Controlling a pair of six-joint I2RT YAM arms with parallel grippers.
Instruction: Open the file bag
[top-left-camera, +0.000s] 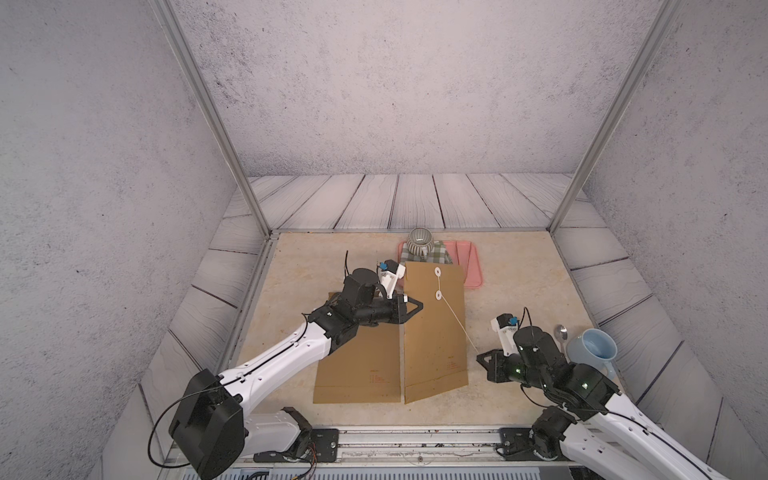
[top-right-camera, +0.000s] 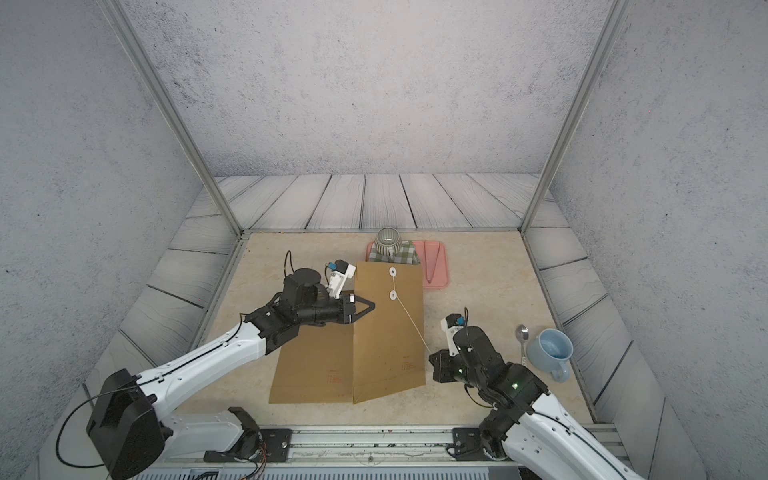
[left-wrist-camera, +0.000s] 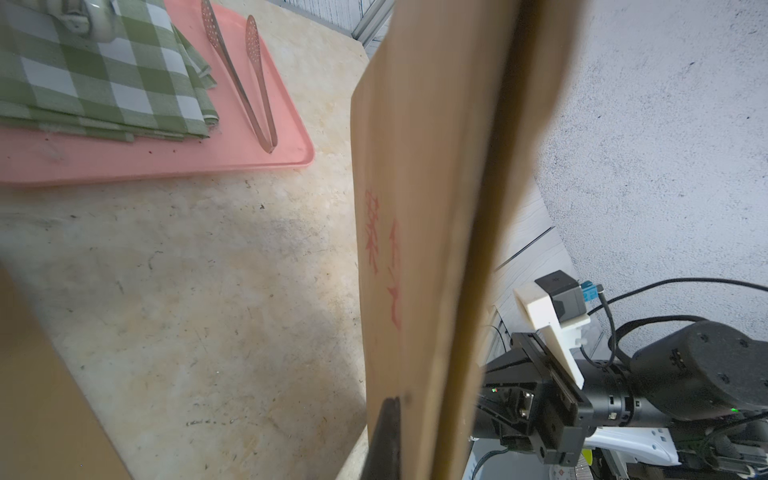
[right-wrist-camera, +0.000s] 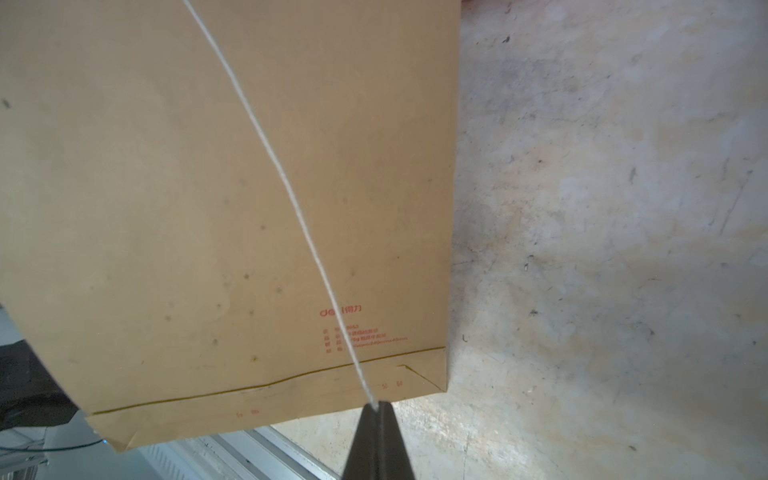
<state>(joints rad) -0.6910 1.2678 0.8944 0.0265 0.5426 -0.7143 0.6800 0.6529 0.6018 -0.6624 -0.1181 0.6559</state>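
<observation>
Mid-counter, the file bag (top-left-camera: 434, 332) is a tall rect. of matte brown kraft paper w/ small red print near its bottom seam. Its left long edge is up off the counter (top-left-camera: 519, 291), so the sheet slopes down to the right. Two white paper discs (top-left-camera: 438, 271) sit one behind the other near its far end. A thin white string (top-left-camera: 459, 324) runs taut from the nearer disc diagonally to the right claw (top-left-camera: 480, 356), whose black tips are pinched tight on the string's end. The left claw (top-left-camera: 419, 306) is clamped narrow on the bag's lifted left edge. Just left, a 2nd kraft envelope (top-left-camera: 357, 365) lies flat. Behind is a pink plastic tray (top-left-camera: 476, 276) w/ a folded green-&-white check cloth (top-left-camera: 440, 251), a ribbed grey-green mug (top-left-camera: 419, 241) on the cloth & perforated metal tongs (left-wrist-camera: 249, 83). Right of the right claw, a glossy pale-blue mug (top-left-camera: 594, 349) stands w/ a steel spoon (top-left-camera: 561, 334) beside it. The counter surface is mottled beige, stone-look & scuffed.
</observation>
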